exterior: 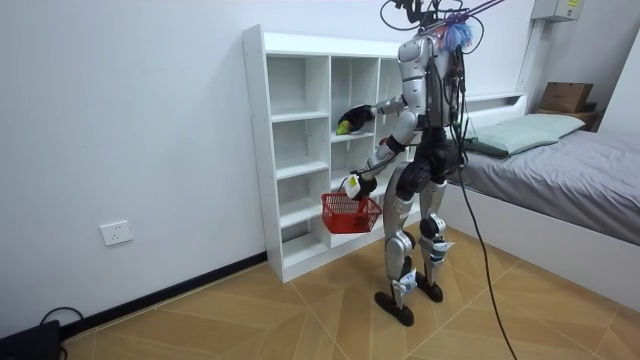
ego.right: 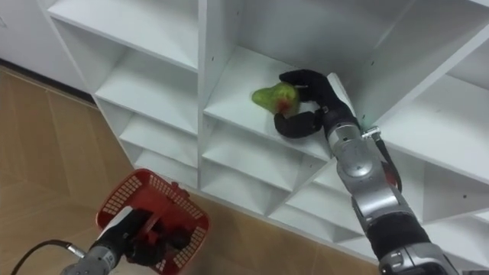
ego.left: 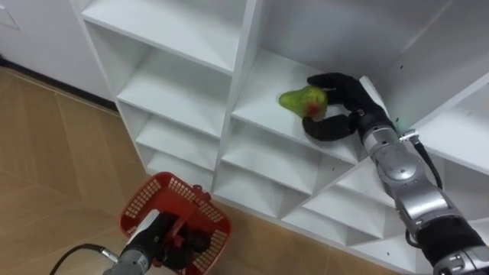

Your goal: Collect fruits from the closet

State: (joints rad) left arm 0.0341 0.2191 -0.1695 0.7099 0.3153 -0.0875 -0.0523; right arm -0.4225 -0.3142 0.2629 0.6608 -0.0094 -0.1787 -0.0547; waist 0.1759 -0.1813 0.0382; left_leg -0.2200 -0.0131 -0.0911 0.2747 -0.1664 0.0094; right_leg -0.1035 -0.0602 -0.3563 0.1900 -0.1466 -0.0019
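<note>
A green pear with a red blush [ego.left: 303,101] [ego.right: 273,97] lies on a shelf of the white closet [ego.left: 252,114]. My right hand [ego.left: 336,107] [ego.right: 306,103] is curled round the pear from its right side, fingers above and thumb below. Low at the left, my left hand [ego.left: 164,237] [ego.right: 141,237] is shut on the handle of a red mesh basket [ego.left: 153,200] [ego.right: 126,200], which hangs over the wood floor in front of the lower shelves. In the room view I stand facing the closet [exterior: 300,150], with the basket [exterior: 350,212] at hip height.
The closet's other compartments near my hands hold nothing. White upright dividers [ego.left: 243,69] flank the pear's shelf. A white wall [exterior: 120,130] is on the room view's left and a bed [exterior: 560,165] on its right, behind me.
</note>
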